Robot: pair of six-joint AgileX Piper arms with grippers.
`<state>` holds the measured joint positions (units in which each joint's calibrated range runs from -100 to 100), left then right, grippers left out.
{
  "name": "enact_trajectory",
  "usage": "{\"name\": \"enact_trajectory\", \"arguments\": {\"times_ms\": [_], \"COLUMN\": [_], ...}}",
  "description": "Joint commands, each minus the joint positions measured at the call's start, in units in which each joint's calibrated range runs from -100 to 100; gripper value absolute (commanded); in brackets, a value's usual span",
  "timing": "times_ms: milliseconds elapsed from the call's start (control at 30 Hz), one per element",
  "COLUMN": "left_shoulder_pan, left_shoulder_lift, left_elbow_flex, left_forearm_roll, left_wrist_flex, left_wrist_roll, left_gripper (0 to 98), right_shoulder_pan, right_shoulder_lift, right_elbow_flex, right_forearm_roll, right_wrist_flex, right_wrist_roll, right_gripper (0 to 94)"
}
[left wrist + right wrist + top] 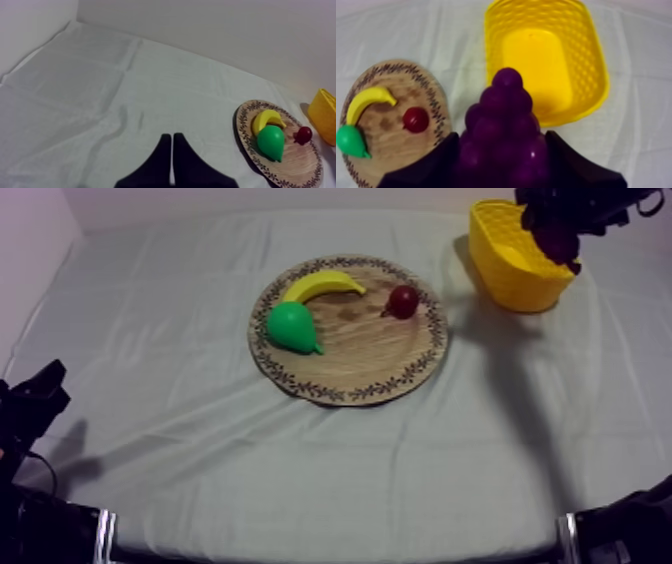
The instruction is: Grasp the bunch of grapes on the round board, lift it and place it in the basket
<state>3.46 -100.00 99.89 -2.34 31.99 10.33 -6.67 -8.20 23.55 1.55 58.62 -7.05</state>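
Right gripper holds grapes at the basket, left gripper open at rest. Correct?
No: the left gripper is shut, fingers together as a narrow wedge in the left wrist view. The rest stands: right gripper holds grapes at the basket.

Black left arm [35, 523] at 7 and right arm [635, 523] at 5 o'clock each show a silvery band [105, 534]; left gripper [172, 150] and right gripper [502, 142] have matte black tapered fingers.

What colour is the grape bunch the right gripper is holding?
Dark purple; the bunch of grapes shows best in the right wrist view.
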Motion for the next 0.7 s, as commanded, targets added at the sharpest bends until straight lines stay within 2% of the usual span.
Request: {"name": "enact_trajectory", "arguments": {"times_ms": [0,267,667], "left_shoulder_pan": [0.0,0.0,0.0], "left_shoulder_lift": [0.0,0.0,0.0], "left_elbow_flex": [0.0,0.0,0.0], "left_forearm_roll": [0.02,0.02,0.02], "left_wrist_flex": [0.0,0.0,0.0], "left_wrist_roll": [0.0,0.0,0.0], "left_gripper": [0.1,0.1,0.1], "right_shoulder_pan": [1.1,3.7,5.5], "right_shoulder_lift": [0.1,3.0,16.0], "right_elbow_flex": [-0.2,-2.8,-17.1], "right_forearm_roll": [-0.1,-0.4,0.0], "right_wrist_flex": [-0.5,-1.7,-2.1], "right_wrist_roll": [0.4,1.1,1.3], "right_gripper": [23.9,23.8,23.9]}}
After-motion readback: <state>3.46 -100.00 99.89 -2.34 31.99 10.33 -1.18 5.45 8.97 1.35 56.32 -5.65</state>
